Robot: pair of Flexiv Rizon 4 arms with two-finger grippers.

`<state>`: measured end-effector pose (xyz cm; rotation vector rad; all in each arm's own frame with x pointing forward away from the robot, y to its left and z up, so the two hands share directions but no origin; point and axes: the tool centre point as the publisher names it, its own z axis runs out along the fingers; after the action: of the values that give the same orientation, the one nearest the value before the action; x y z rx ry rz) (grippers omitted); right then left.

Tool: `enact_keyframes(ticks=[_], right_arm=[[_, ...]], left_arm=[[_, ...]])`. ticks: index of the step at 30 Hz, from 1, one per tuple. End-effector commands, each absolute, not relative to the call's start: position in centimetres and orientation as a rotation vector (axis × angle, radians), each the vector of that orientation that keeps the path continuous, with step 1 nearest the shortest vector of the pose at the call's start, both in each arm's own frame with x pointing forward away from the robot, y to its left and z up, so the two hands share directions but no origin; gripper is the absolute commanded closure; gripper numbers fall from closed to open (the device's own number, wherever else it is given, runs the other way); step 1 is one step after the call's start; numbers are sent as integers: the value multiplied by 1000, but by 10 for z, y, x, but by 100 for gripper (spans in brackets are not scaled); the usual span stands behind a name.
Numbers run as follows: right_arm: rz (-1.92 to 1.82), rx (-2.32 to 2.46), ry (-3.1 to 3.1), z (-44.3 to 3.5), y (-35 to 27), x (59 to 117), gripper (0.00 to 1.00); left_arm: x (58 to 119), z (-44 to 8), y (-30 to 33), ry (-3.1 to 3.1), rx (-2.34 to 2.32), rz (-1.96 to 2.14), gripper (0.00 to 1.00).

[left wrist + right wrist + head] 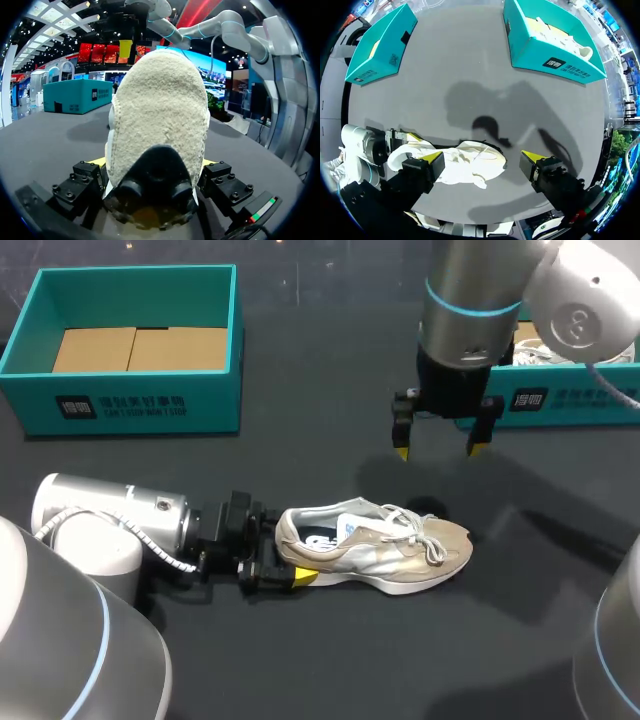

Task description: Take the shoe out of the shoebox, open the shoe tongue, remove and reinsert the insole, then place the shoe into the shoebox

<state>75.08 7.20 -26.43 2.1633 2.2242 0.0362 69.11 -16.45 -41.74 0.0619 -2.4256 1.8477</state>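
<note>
The shoe (385,545), a beige suede white-laced sneaker with a dark insole, lies on the table (330,660), its heel clamped by the left gripper (285,565). The right gripper (438,450) hangs beyond the shoe's toe, fingers wide. Past the heel stands a teal shoebox (140,405) with white print too small to read.

1. The shoe (380,548): I read rough beige suede at the heel, smoother cloth on the sides, woven laces.
2. The shoebox (220,400): matt teal card, with plain brown cardboard inside.
3. The table (330,660): dark and matt.
4. My left arm (110,515): glossy, smooth silver shell.
</note>
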Motion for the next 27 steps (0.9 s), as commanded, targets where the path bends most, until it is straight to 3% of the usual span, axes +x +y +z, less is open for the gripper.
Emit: enact_keyframes(ticks=[1,27], right_arm=[[6,2176,2202,-277,110,737,0],[-193,2264,1952,-294,168,693,0]], left_arm=[[690,-418,-165,-2428,63,1848,100],[690,-418,-165,-2428,63,1848,100]])
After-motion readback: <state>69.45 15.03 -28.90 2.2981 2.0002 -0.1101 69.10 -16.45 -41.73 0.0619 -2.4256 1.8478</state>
